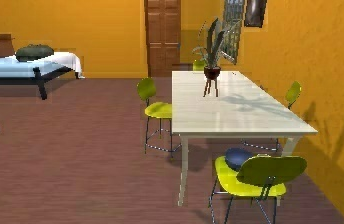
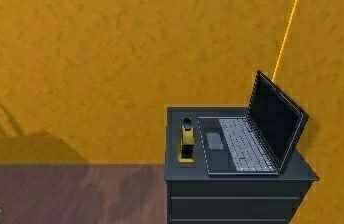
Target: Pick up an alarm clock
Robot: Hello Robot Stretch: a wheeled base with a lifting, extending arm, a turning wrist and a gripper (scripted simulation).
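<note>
Alarm clock, a small yellow-and-dark upright thing, stands on a dark dresser just left of an open laptop, against an orange wall. The hand's state cannot be told. Ahead, a white worktop carries a plant.

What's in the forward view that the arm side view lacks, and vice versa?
Forward view: a white table with a potted plant on it, yellow-green chairs around it, a bed at far left and a wooden door.
Arm side view: a dark drawer unit carrying an open laptop and, left of it, a small yellow-and-dark object, possibly the alarm clock.
Shared: orange walls and reddish-brown plank floor.
</note>
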